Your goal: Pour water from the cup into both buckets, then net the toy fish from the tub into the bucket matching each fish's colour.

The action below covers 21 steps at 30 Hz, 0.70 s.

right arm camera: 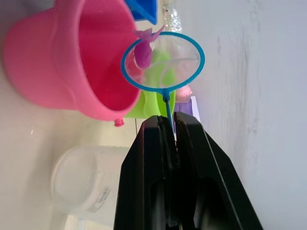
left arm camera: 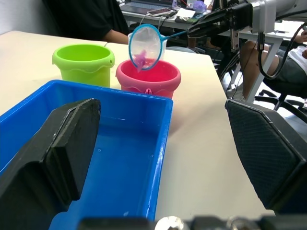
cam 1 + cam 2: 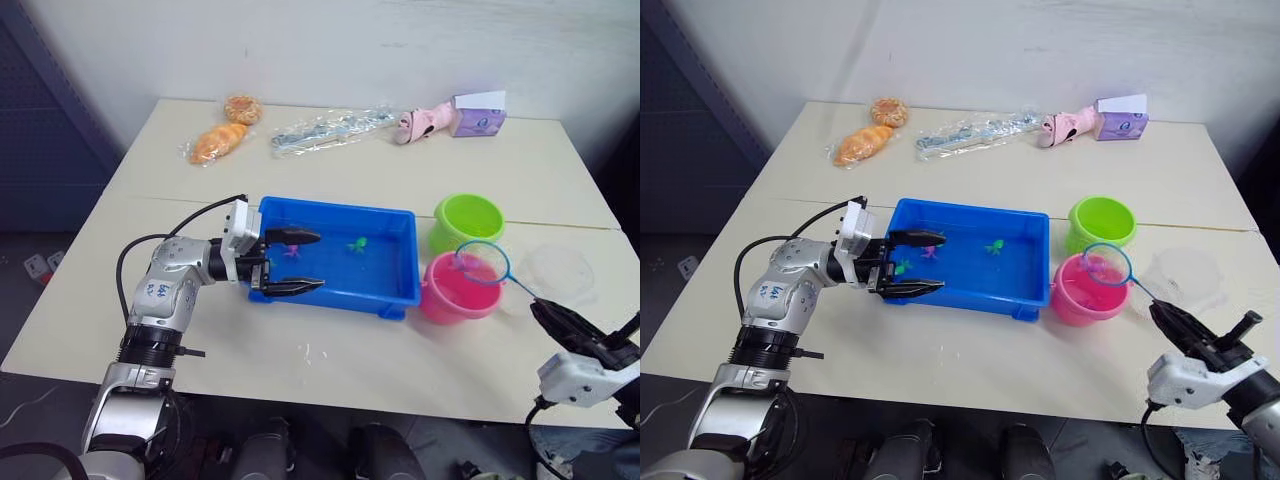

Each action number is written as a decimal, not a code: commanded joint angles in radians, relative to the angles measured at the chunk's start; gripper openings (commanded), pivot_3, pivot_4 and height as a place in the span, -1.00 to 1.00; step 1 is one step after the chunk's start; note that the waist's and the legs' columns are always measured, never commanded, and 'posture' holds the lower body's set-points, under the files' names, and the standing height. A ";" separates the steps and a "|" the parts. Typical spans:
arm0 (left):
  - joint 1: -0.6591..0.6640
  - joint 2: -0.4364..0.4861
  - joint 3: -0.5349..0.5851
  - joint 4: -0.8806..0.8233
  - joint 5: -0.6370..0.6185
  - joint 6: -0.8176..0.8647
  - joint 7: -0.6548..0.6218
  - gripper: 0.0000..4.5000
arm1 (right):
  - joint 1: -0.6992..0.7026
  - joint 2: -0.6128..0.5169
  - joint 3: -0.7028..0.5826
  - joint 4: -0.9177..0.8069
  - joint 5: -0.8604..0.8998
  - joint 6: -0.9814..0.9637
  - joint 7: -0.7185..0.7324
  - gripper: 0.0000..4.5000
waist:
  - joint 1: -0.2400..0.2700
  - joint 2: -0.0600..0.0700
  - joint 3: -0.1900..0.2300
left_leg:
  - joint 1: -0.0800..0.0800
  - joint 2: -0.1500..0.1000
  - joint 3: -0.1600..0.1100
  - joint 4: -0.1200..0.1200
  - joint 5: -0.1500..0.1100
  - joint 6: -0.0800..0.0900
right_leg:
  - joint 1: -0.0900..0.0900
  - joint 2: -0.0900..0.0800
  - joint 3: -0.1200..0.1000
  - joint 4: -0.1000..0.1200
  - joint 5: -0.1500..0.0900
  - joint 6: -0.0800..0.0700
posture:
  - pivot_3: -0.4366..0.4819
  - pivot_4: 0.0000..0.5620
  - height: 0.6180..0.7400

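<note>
The blue tub point(image 3: 404, 222) lies mid-table with a green toy fish point(image 3: 355, 245) and a pink one point(image 3: 291, 251) in its water. My left gripper point(image 3: 292, 262) is open over the tub's left end, one finger above the water and the other by the front rim. To the tub's right stand the lime green bucket point(image 3: 468, 220) and, nearer me, the pink bucket point(image 3: 458, 290). My right gripper point(image 3: 541, 308) is shut on the net's handle point(image 1: 168, 108). The net's hoop point(image 3: 483, 262) hangs over the pink bucket with a pink fish point(image 1: 143, 51) in its mesh. The clear cup point(image 3: 556, 275) stands right of the pink bucket.
Along the table's far edge lie two bagged breads point(image 3: 218, 143), a clear plastic package point(image 3: 330, 128), a pink toy point(image 3: 425, 122) and a purple box point(image 3: 478, 113). A seated person point(image 2: 86, 19) shows beyond the table in the left wrist view.
</note>
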 commanded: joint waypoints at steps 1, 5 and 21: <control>0.005 0.000 0.016 -0.037 -0.021 -0.002 0.007 0.99 | 0.022 -0.001 -0.076 0.015 -0.080 -0.074 -0.101 -1.00 | 0.000 0.000 0.000 | 0.000 0.000 0.000 0.000 0.000 0.000 | 0.000 0.000 0.000 0.000 0.000 0.000 | -0.05 -0.47 1.00; 0.016 0.021 0.004 -0.050 -0.024 0.035 -0.011 0.99 | 0.029 0.009 -0.094 0.006 -0.175 -0.128 -0.189 -1.00 | -0.002 0.000 0.000 | 0.000 0.000 0.000 0.000 0.000 0.000 | 0.000 0.000 0.000 0.000 0.000 0.000 | -0.05 -0.47 1.00; 0.024 0.005 0.022 -0.038 -0.009 -0.033 0.030 0.99 | 0.007 0.056 -0.019 0.013 -0.326 -0.043 -0.347 -1.00 | -0.001 0.000 0.000 | 0.001 0.001 0.001 0.000 0.002 -0.001 | 0.000 0.001 0.002 0.002 0.000 -0.001 | -0.05 -0.47 1.00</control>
